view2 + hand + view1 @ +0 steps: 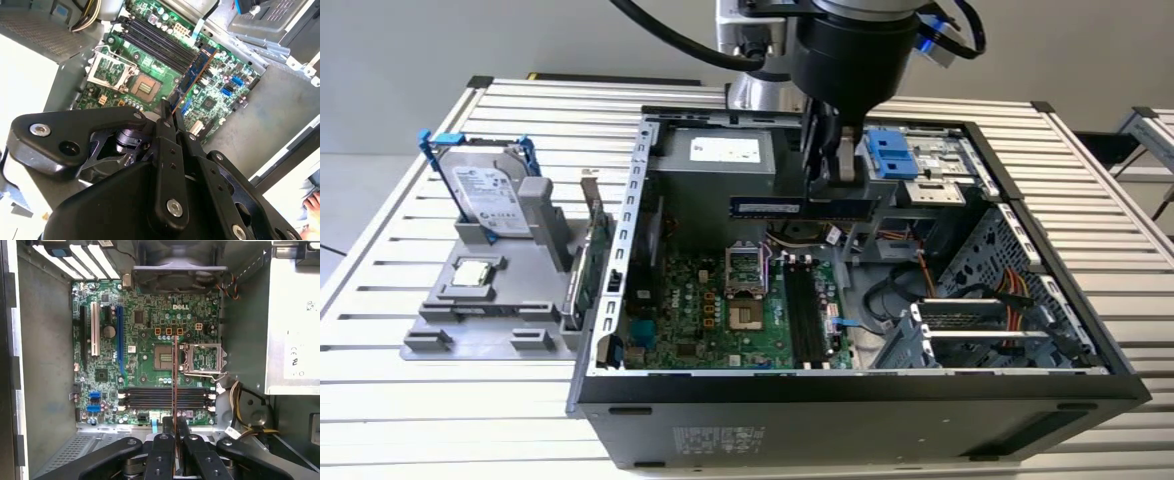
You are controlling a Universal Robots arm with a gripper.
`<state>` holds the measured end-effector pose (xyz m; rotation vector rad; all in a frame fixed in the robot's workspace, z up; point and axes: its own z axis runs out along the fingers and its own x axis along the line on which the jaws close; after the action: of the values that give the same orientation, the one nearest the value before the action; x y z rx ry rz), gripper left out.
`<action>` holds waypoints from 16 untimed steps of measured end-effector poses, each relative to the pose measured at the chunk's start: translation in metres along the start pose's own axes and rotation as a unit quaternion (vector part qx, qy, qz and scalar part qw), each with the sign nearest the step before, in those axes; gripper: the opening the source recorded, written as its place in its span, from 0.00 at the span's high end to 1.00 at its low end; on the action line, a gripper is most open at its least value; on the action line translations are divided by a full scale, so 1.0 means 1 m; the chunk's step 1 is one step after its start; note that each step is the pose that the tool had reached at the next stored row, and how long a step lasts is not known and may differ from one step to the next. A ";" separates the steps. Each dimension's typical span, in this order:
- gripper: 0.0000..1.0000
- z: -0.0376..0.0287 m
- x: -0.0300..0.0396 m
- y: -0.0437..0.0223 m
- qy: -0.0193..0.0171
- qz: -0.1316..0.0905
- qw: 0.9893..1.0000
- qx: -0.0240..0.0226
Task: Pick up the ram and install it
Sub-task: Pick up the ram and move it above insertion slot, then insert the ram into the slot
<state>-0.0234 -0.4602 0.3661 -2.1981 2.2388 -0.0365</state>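
Over the open computer case (854,400), the ram (787,207) hangs level, with the hand (834,183) closed on it toward one end. The exterior view shows its broad face. The first wrist view shows it edge-on, crossing the black slots (165,396) of the motherboard (145,315) below. On the worktop (400,400) beside the case, a grey holder (467,325) carries a hard drive (487,195), a square chip (474,272) and a green card (591,260).

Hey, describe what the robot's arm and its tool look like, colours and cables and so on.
The arm ends in a thick black cylinder, with a black cable looping off and blue fittings at its side. The tool is matte black: flat, rounded link plates joined by silver screws, narrowing toward the tip.
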 end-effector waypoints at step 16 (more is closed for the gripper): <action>1.00 0.0001 -0.0001 -0.0030 -0.001 0.005 1.000 0.000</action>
<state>-0.0204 -0.4602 0.3661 -2.1854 2.2491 -0.0338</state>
